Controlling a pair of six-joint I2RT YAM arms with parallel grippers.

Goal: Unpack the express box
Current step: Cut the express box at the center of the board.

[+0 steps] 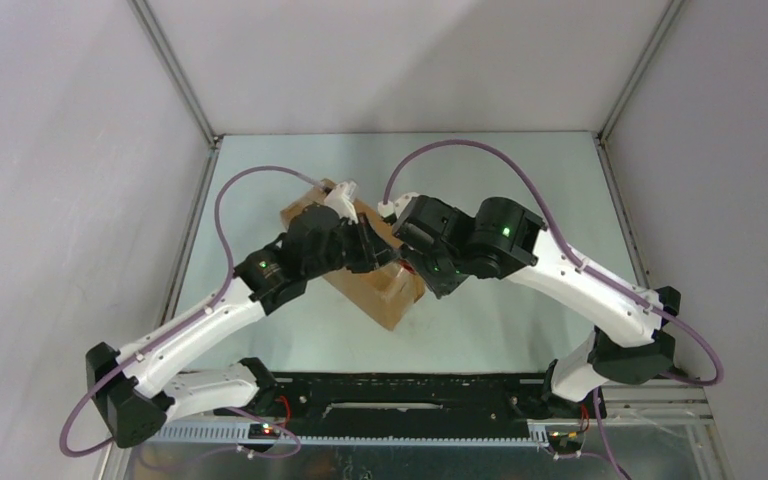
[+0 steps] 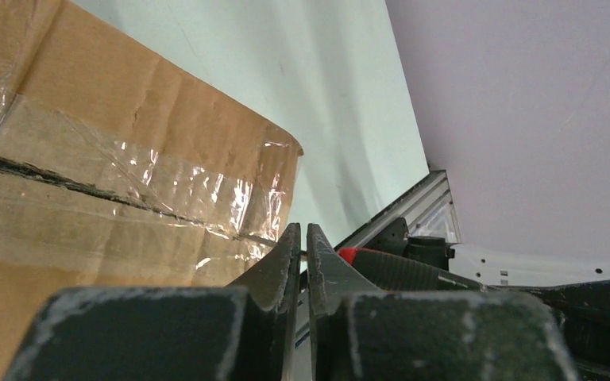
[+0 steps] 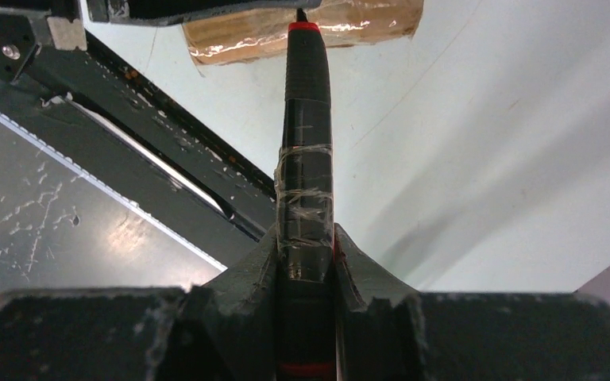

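While the left gripper (image 2: 303, 232) hangs with its jaws pinched almost together by the taped seam of the express box (image 1: 388, 296), skewed mid-table, the right gripper (image 3: 306, 242) clamps a black red-collared tool (image 3: 307, 111), possibly a cutter, tip at the box.

Pale green table (image 1: 480, 170); black red-tipped tool (image 3: 306, 119)

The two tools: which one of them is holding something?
The right tool: it clamps a black handle with a red tip, aimed at the express box. The left tool is shut on nothing.
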